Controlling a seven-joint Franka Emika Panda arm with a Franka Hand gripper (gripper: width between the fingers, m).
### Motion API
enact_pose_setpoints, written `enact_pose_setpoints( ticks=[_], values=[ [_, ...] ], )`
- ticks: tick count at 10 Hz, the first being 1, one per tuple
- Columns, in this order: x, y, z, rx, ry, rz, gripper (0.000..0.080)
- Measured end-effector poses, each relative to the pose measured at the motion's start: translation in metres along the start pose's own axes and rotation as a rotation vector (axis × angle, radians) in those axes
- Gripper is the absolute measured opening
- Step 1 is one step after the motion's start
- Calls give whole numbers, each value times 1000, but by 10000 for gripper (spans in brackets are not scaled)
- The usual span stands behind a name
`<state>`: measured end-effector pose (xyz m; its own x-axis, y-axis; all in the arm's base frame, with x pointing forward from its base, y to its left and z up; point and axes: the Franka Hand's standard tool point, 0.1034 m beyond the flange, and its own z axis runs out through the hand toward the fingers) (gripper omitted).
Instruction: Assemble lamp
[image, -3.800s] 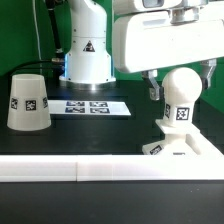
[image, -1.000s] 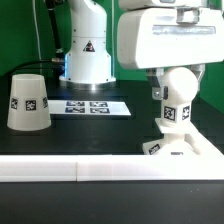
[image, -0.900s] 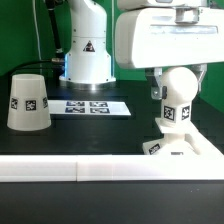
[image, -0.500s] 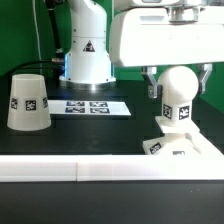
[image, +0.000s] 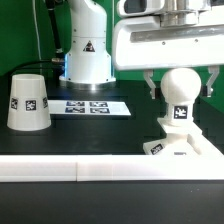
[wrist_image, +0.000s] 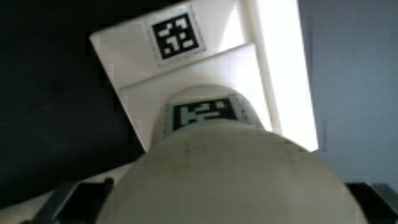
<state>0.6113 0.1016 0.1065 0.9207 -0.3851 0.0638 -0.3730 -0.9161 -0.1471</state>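
White plastic bulb (image: 183, 97) stands upright on the flat square base (image: 183, 148), directly beneath the tool (image: 181, 87). The tool's two fingers (image: 150, 88) are closed on the bulb's round head, one on either side, and grip it. The tapered shade (image: 28, 101) sits mouth-down on the black surface (image: 110, 135), well away from the tool. The marker board (image: 92, 106) lies between shade and tool.
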Motion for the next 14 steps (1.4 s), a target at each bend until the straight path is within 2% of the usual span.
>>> enact_pose_setpoints(
  ticks=[6, 7, 10, 11, 12, 13, 14],
  values=[
    [-5, -5, 2, 34, -31, 437, 579],
    [-5, -4, 2, 47, -51, 577, 579],
    [-5, -1, 3, 59, -83, 806, 579],
    [-6, -3, 4, 60, -85, 834, 579],
    [-6, -3, 3, 61, -84, 821, 640],
    [-6, -2, 3, 58, -82, 738, 640],
    [-8, -3, 2, 53, -90, 671, 690]
  ],
)
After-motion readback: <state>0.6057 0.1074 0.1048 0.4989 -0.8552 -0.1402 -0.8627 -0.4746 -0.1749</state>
